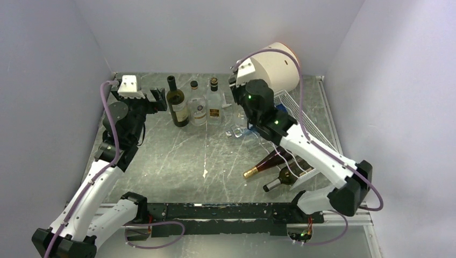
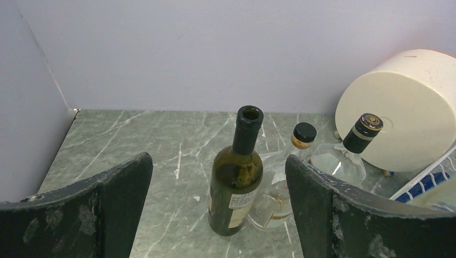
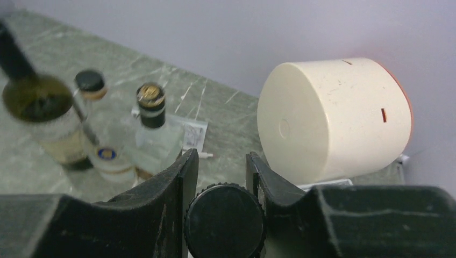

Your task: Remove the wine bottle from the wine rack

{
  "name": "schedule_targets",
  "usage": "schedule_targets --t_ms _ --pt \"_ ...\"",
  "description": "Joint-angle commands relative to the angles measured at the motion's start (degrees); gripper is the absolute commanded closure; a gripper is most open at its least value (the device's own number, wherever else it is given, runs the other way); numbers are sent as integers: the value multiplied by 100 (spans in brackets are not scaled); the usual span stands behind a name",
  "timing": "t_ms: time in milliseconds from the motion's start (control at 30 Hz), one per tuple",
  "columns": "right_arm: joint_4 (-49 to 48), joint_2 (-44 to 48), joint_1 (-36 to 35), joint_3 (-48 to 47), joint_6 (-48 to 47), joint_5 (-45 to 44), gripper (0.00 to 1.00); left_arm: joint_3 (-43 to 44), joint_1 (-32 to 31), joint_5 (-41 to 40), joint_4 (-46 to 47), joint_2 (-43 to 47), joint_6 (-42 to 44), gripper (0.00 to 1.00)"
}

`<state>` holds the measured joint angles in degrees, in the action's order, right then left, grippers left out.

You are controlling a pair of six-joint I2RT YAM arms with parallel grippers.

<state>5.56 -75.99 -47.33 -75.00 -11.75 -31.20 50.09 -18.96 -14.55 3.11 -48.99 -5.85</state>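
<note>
The white wire wine rack stands at the right; its edge shows in the left wrist view. Two wine bottles lie on it, one with a gold-foil neck and a dark one. My right gripper is over the table left of the rack. In its wrist view the right gripper is shut on the neck of a bottle with a black ribbed cap; clear glass shows under the arm. My left gripper is open and empty, beside a standing green bottle.
A big cream cylinder lies at the back right behind the rack. Three bottles stand in a row at the back: the green one and two clear ones. Walls close in on the left, back and right.
</note>
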Motion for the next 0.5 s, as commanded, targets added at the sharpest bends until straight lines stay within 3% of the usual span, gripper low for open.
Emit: schedule_targets --t_ms 0,467 --pt "-1613 -122 544 -707 807 -130 100 163 17 74 66 117 31 3" --pt "-2176 -1086 1305 -1438 1471 453 100 173 16 0 29 95 -13 4"
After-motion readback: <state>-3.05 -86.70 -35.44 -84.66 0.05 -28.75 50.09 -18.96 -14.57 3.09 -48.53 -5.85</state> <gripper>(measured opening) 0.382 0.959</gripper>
